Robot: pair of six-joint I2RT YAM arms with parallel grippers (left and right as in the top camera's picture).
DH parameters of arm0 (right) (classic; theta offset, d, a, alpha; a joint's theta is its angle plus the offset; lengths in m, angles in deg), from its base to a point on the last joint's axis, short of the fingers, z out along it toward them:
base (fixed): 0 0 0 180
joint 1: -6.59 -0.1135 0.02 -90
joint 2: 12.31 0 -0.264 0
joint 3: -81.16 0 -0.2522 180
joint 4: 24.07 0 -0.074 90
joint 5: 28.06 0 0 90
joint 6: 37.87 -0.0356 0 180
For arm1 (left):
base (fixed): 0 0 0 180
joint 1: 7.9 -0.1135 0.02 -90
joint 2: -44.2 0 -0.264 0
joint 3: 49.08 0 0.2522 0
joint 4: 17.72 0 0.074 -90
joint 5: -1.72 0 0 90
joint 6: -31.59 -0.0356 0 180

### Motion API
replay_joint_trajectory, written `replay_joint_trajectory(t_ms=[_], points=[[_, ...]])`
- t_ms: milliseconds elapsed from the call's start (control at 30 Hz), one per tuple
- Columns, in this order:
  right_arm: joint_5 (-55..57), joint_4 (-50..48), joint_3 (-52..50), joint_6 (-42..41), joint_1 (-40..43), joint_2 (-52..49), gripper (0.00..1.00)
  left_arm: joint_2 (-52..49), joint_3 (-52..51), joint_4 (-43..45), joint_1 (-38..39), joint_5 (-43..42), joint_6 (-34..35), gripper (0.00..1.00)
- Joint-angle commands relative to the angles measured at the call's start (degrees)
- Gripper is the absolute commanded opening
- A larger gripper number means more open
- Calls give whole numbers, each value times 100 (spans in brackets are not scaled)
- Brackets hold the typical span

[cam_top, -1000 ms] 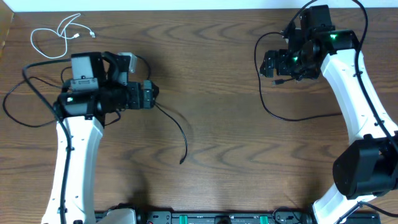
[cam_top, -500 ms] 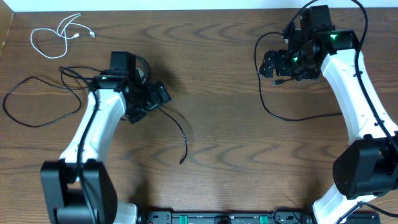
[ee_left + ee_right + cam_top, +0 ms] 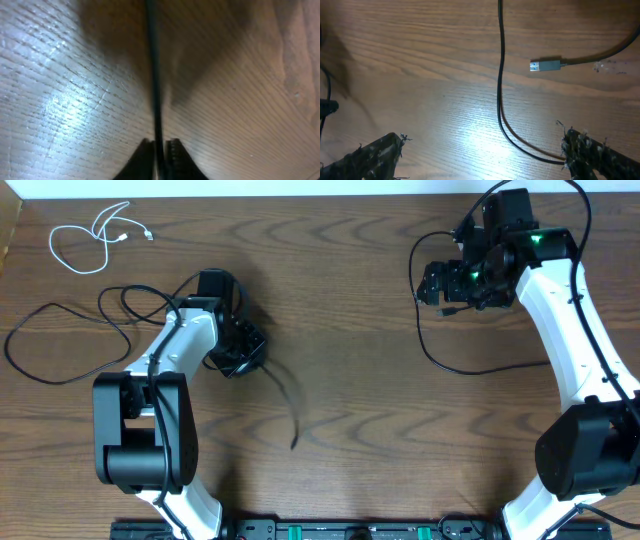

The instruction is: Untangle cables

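Hovering low over the wood tabletop [image 3: 360, 300] left of centre, left tool [image 3: 159, 155] pressed together on a long black cable [image 3: 154, 75]. At far right, right tool [image 3: 482, 147] spread wide above a second black cable [image 3: 500, 75]. Coiled in the far-left corner, short white cable [image 3: 75, 245]. Just beside the second cable, silver plug [image 3: 545, 65].

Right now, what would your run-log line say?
left gripper: shut on left black cable | right gripper: open above right black cable | white cable: apart, untouched
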Motion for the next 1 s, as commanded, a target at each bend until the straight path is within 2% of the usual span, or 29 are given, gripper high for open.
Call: replay_joint_trajectory(t_ms=[0,200,433,600,733,800,967], points=[[-57,-2,70,-24,-39,87,99,11,-4,-70,9,170,-323,8],[-57,-24,70,-24,-39,87,99,57,400,-649,61,424,-883,8],[-57,-66,70,-24,-39,87,99,57,1163,-1757,487,2052,-1497,8],[-59,-79,70,-24,-39,87,99,57,1401,-1766,872,3182,-2149,8],[-59,-35,70,-22,-42,87,99,55,1401,-1510,1113,4461,-3357,8],[-59,-37,70,-22,-42,87,99,55,1401,-1375,1176,4830,-4015,7],[-57,-48,70,-22,-42,87,99,55,1401,-1038,1224,5003,-6194,7]])
